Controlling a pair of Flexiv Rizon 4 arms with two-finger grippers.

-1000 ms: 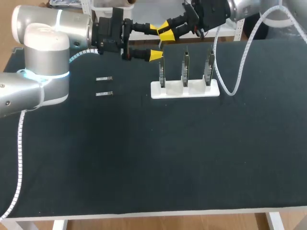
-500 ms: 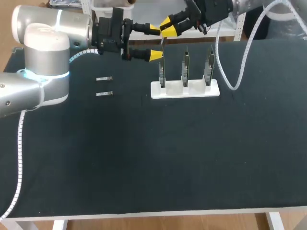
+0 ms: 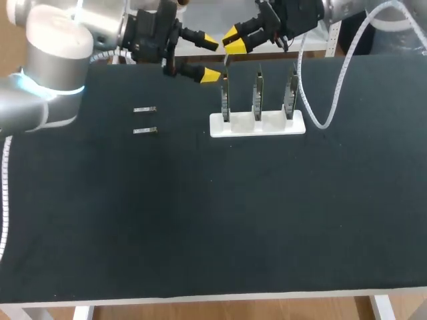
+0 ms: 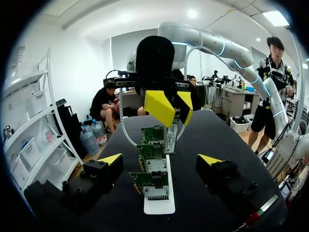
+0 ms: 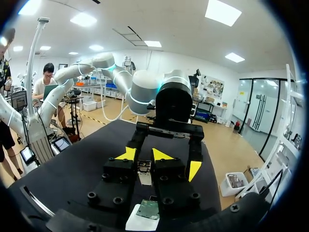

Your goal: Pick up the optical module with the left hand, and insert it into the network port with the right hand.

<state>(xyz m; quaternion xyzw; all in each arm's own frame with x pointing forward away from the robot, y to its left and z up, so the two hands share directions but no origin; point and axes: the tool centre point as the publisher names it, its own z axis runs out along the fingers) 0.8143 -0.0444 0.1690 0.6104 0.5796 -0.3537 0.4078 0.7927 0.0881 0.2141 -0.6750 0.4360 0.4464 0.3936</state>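
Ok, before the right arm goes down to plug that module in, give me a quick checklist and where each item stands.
1. Grip: right pincer shut on the optical module: ok.
2. Handover done: left pincer open, not touching the module: ok.
3. Position: module hangs above the end board nearest the left arm: ok.
4. Fine alignment with the network port: cannot tell, the port itself does not show.
5. Descent path: the left pincer's lower finger sits close beside that board's top: cannot tell whether it is clear.
6. Target steady: white holder flat on the table, all three boards upright: ok.
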